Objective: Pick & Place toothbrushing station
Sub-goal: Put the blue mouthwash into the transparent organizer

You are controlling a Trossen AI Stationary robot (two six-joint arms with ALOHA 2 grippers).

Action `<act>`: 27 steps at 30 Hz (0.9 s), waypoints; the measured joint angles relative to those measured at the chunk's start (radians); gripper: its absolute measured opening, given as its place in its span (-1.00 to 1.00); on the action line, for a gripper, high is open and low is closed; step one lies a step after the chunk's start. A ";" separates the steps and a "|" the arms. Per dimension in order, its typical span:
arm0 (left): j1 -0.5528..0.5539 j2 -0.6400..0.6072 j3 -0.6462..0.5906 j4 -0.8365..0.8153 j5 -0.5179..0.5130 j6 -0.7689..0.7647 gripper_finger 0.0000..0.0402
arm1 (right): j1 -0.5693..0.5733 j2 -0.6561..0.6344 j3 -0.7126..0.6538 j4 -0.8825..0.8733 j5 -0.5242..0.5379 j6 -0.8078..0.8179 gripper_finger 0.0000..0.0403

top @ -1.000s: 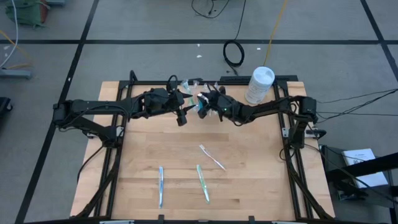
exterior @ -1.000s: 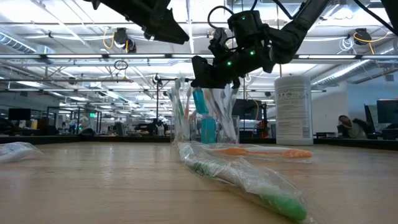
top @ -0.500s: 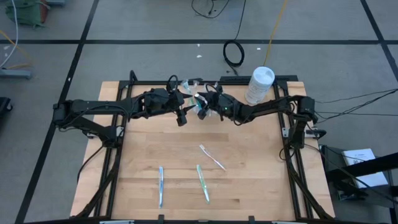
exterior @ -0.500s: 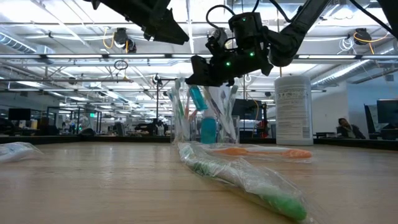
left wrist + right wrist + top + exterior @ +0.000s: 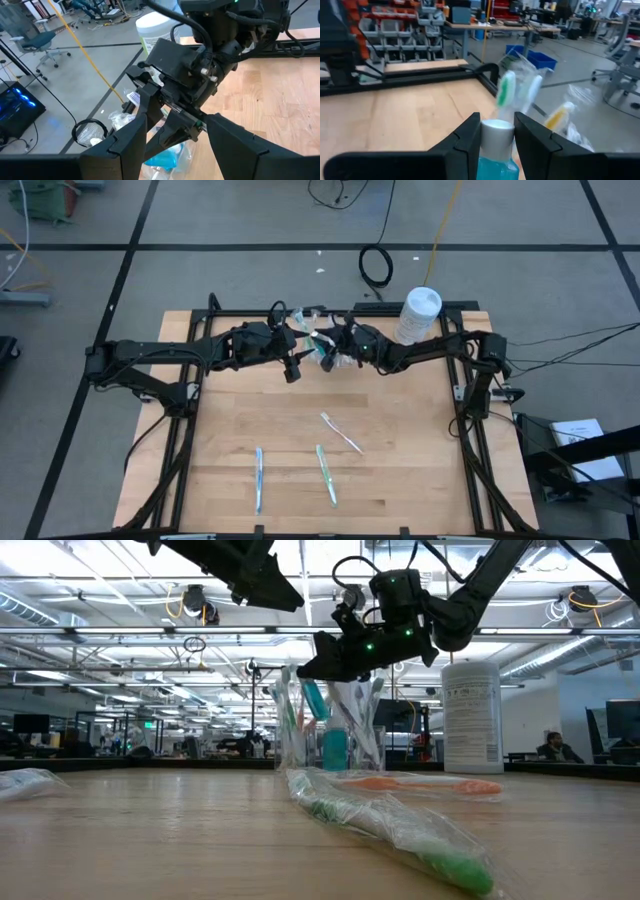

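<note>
right end effector (image 5: 497,131) — clamped on blue tube (image 5: 494,162) above cup (image 5: 330,735) | left end effector (image 5: 175,137) — wide, beside it

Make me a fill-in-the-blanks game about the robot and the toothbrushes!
1. The right gripper is shut on a blue ____ with a white cap.
2. ____ wrapped toothbrushes lie flat on the wooden table.
3. The white canister stands at the table's far ____ corner.

Missing words: tube; three; right
</note>
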 joint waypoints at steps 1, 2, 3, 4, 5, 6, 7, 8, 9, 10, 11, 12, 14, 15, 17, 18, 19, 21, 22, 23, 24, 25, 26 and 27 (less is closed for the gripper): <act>0.000 0.000 0.000 0.000 0.000 0.000 0.06 | -0.003 0.000 0.000 -0.003 0.000 0.000 -0.53; 0.000 0.000 0.000 0.000 0.000 0.000 0.06 | -0.007 0.000 0.000 -0.003 0.000 0.000 -0.53; 0.000 0.000 0.000 0.000 0.000 0.000 0.06 | -0.010 0.000 0.000 -0.001 0.000 -0.001 -0.53; 0.000 0.000 0.000 0.000 0.000 0.000 0.06 | -0.013 0.000 0.000 0.001 0.000 -0.001 -0.53; 0.000 0.000 0.000 0.000 0.000 0.000 0.06 | -0.018 0.000 0.000 0.001 0.000 -0.002 -0.53; 0.000 0.000 0.000 0.000 0.000 0.001 0.06 | -0.022 0.000 0.000 0.002 -0.004 -0.001 -0.53; 0.000 0.000 0.000 0.000 0.000 0.001 0.06 | -0.028 0.000 0.000 0.002 -0.027 -0.001 -0.53; 0.000 0.000 0.000 0.000 0.000 0.000 0.06 | -0.036 0.000 0.000 0.004 -0.066 0.000 -0.53; 0.000 0.000 0.000 0.000 0.000 0.001 0.06 | -0.044 0.000 0.000 0.010 -0.114 0.000 -0.53; 0.000 0.000 0.000 0.001 0.000 0.001 0.06 | -0.050 0.000 0.000 0.013 -0.162 0.000 -0.53; 0.000 0.000 0.000 0.003 0.000 0.001 0.06 | -0.055 0.000 0.000 0.013 -0.201 0.000 -0.53; 0.000 0.000 0.000 0.007 0.000 0.001 0.06 | -0.057 0.000 0.000 0.012 -0.223 0.001 -0.53; 0.000 0.000 0.000 0.017 0.000 0.001 0.06 | -0.058 0.000 0.000 0.011 -0.231 0.000 -0.53; 0.000 0.000 0.000 0.022 0.000 0.001 0.06 | -0.057 0.000 0.000 0.011 -0.230 -0.003 -0.53; 0.000 0.000 0.000 0.028 0.000 0.000 0.06 | -0.060 0.000 0.000 0.010 -0.231 -0.012 -0.53; 0.000 0.000 0.000 0.028 0.000 0.000 0.06 | -0.062 0.000 0.000 0.006 -0.230 -0.015 -0.53; 0.000 0.000 0.000 0.028 0.000 0.000 0.06 | -0.064 0.000 0.000 0.001 -0.228 -0.017 -0.53; 0.000 0.000 0.000 0.028 0.000 0.000 0.06 | -0.068 0.000 0.000 -0.006 -0.225 -0.023 -0.53; 0.000 0.000 0.000 0.028 0.000 0.000 0.06 | -0.068 0.000 0.000 -0.009 -0.225 -0.027 -0.53; 0.000 0.000 0.000 0.028 0.000 0.000 0.06 | -0.068 0.000 0.000 -0.014 -0.223 -0.032 -0.53; 0.000 0.000 0.000 0.028 0.000 0.000 0.06 | -0.068 0.000 0.000 -0.020 -0.223 -0.039 -0.52; 0.000 0.000 0.000 0.028 0.000 0.001 0.06 | -0.068 0.000 0.000 -0.025 -0.223 -0.051 -0.51; 0.000 0.000 0.000 0.028 0.000 0.000 0.06 | -0.068 0.000 0.000 -0.030 -0.223 -0.064 -0.50; 0.000 0.000 0.000 0.028 0.000 0.000 0.06 | -0.068 0.000 0.000 -0.034 -0.223 -0.077 -0.48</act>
